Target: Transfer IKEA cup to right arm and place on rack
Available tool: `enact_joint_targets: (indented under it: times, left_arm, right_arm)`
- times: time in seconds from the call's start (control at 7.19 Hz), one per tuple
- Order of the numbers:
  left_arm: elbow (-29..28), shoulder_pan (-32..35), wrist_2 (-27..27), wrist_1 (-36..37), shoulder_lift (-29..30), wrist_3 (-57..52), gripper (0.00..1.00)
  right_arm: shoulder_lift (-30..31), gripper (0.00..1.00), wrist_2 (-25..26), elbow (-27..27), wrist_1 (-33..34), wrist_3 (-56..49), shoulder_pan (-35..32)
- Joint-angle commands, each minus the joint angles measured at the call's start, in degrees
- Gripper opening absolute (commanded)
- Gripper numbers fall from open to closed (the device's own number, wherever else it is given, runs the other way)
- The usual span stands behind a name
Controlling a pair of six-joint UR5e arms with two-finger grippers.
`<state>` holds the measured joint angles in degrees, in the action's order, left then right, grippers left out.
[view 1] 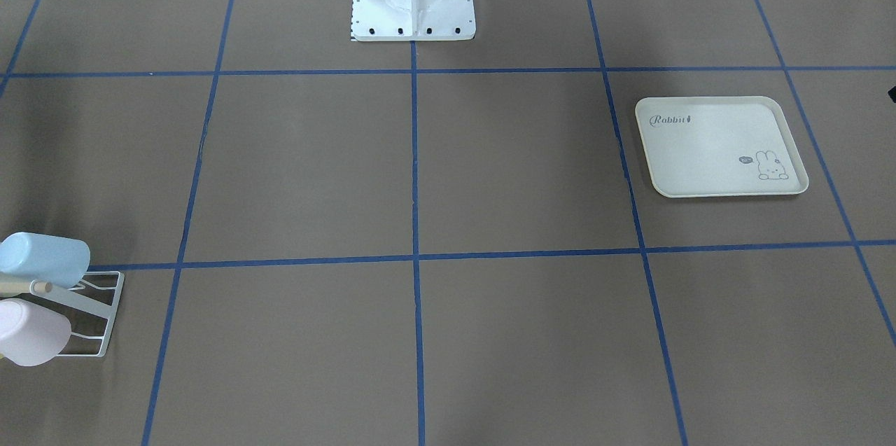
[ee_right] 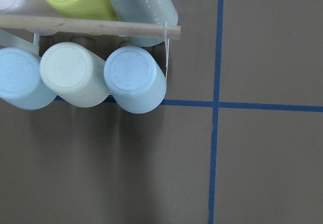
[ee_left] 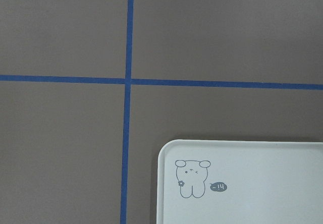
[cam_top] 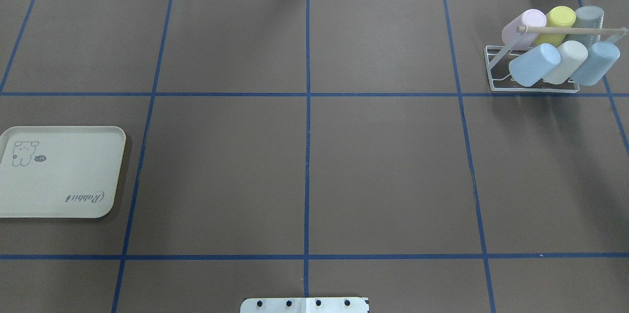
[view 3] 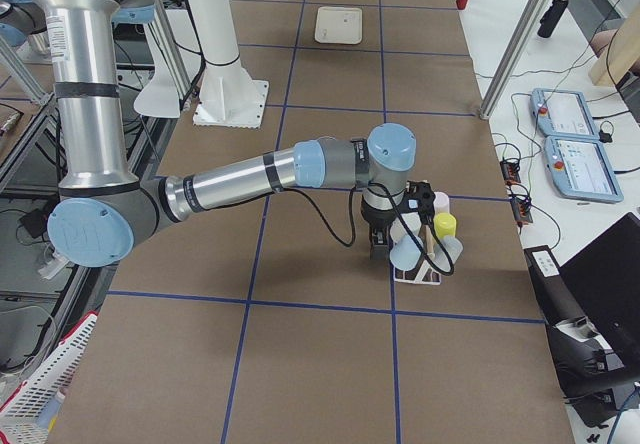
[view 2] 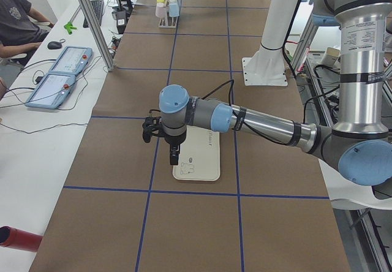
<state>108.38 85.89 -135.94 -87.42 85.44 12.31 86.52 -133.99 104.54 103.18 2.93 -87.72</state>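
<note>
Rounded cup bottoms fill the right wrist view: a pale blue cup [ee_right: 135, 80], a cream cup [ee_right: 73, 72] and a light blue cup [ee_right: 20, 77] are hung in the front row of the rack [cam_top: 535, 90], just under its wooden dowel [ee_right: 91, 26]. Behind them a pink cup [cam_top: 524, 25], a yellow cup [cam_top: 561, 17] and a grey cup [cam_top: 588, 17] are held in the back row. Which of the six is the one named in the task cannot be told; none is seen off the rack.

The right gripper [view 3: 380, 249] is held high above the table beside the rack, on the side toward the robot's base, at the end of the right arm [view 3: 250, 176]. Whether its fingers are apart or together cannot be told. The left gripper [view 2: 174, 160] is poised well apart from the rack, over the cream tray [cam_top: 64, 175], on which no cup is seen; its fingers likewise cannot be judged.

The placing step is judged done, or all but done. The right gripper is already high and clear of the rack, so no retreat is called for next.
</note>
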Motion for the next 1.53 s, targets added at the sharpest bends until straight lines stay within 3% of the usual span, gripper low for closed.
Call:
enact_joint_targets:
  times: [0.0,0.7,1.39]
  left_arm:
    - [0.2,0.6,0.1,0.0,0.0,0.0,1.00]
    - [0.3,1.1,0.1,0.0,-0.1,0.0,1.00]
    - [-2.2,1.4,-0.1,0.3,-1.4,0.0,1.00]
  right_arm:
    - [0.0,1.00,-0.6,-0.1,0.0,0.1,0.0]
    - [1.0,1.00,-0.9,-1.6,-2.1,0.0,0.5]
    - [4.6,1.00,-1.0,0.3,-2.9,0.0,0.5]
